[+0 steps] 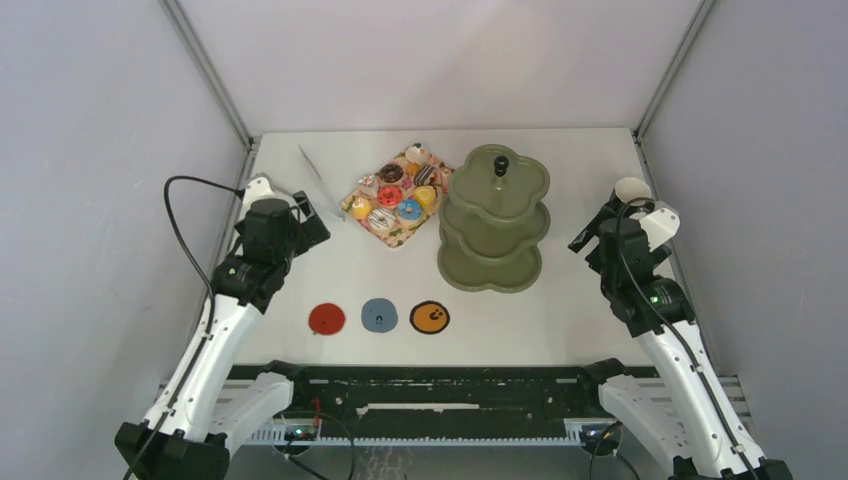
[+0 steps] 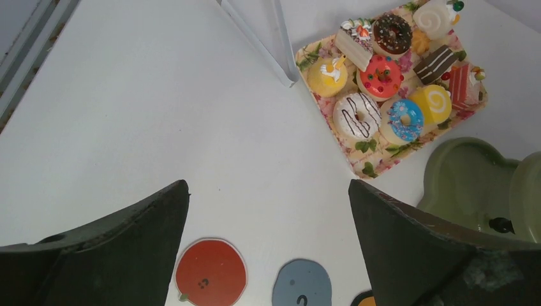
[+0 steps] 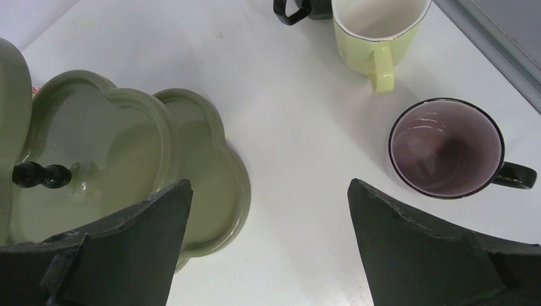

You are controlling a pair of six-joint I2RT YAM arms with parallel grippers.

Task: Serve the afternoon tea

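Note:
Small toy donuts, cupcakes and cake slices (image 1: pixel 398 197) lie packed on a pink floral tray (image 2: pixel 366 168) at the table's back middle; a red donut (image 2: pixel 381 76) and a blue-sprinkled donut (image 2: pixel 404 119) show in the left wrist view. Right of the tray stands the olive-green three-tier stand (image 1: pixel 495 225) with its black knob (image 3: pixel 38 174), all tiers bare. Mugs sit at the far right: a pale green one (image 3: pixel 379 29), a black one lined in purple (image 3: pixel 445 148), and a black one at the frame edge (image 3: pixel 293 9). My left gripper (image 1: pixel 308 215) hangs open left of the tray. My right gripper (image 1: pixel 588 236) is open between stand and mugs.
Red (image 1: pixel 326 319), blue (image 1: pixel 379 315) and orange (image 1: pixel 430 317) round coasters lie in a row near the front. White tongs (image 2: pixel 261 38) rest left of the tray. Grey walls close in the table on three sides.

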